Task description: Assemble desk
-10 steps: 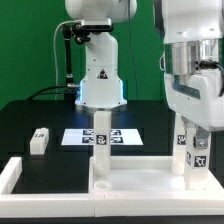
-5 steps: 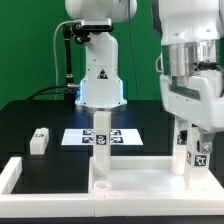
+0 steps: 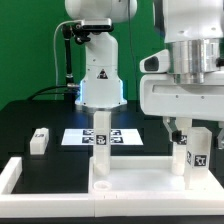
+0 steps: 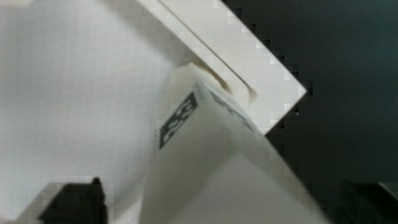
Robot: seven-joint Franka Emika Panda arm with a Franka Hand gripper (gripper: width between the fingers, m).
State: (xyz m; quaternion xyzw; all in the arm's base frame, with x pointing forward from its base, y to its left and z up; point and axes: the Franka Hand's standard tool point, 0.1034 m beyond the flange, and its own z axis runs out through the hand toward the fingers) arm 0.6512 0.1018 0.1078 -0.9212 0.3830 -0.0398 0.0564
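While my gripper hangs just above the upright desk leg at the exterior view's right, my jaws are parted. Another leg stands on the desk top; a loose leg lies apart.

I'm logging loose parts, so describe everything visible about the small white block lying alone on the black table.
The loose leg is a small white block, plastic by its look, lying on its side on the black table at the exterior view's left. A black-and-white tag shows on its upper face. It lies apart from the marker board and behind the white border frame. Only the table touches it.
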